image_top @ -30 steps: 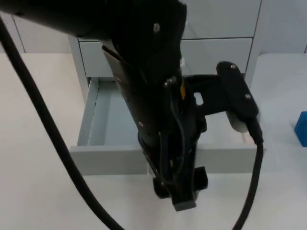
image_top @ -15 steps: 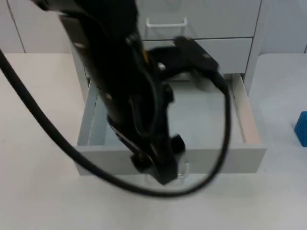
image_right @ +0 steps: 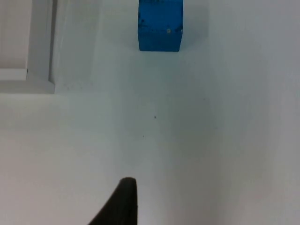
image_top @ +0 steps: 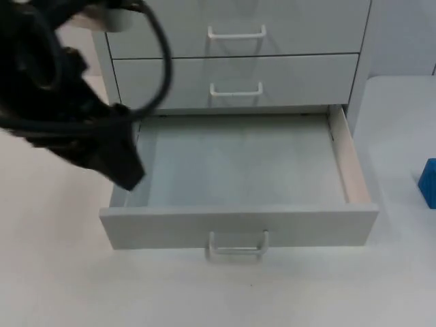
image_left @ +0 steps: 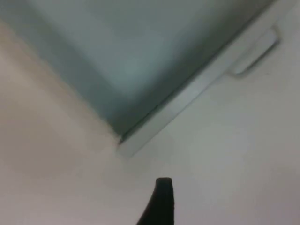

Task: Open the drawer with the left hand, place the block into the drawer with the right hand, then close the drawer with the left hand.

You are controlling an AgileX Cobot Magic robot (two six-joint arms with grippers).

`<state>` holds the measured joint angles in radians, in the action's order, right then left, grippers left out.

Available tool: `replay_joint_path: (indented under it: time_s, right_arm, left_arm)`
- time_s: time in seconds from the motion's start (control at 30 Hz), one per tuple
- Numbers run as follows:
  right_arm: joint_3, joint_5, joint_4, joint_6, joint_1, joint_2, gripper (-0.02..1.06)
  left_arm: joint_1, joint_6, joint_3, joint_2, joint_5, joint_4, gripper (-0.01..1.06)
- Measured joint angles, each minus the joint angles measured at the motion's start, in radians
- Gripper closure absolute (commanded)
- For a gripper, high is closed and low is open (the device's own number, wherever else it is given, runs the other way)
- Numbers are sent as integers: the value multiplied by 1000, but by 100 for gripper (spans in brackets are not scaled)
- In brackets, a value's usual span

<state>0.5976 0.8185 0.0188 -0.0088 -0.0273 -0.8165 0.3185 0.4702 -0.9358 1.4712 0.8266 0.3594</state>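
Drawer: bottom one of the cabinet, pulled fully out over the white table, interior bare, front panel with its handle facing forward. From the left: left gripper raised beside the drawer's left wall, holding nothing, apart from the handle; fingers' spread impossible to tell, with just one black fingertip visible in the left wrist view above the drawer's front corner and the handle well off. Centre: open cavity ready to receive something; two upper drawers shut, handles and flush. Right: blue block on the table, well apart from the drawer's right side, cut by the frame edge; in the right wrist view, block standing ahead of the right gripper's fingertip, untouched, jaw state not to be read. Judged progress: opening done; picking up and placing the block not yet begun; closing with the left arm last.
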Motion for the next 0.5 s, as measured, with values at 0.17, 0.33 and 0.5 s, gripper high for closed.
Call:
replay_joint_path:
  time_s: [0.17, 0.33, 0.5]
  right_arm:
    - [0, 0, 0, 0, 0, 0, 2]
    - [0, 0, 0, 0, 0, 0, 2]
    - [0, 0, 0, 0, 0, 0, 2]
  left_arm:
    - [-140, -62, 113, -124, -74, 0, 28]
    - [-294, -96, 164, -257, -89, -2, 28]
    - [-406, -175, 168, -404, -102, -83, 24]
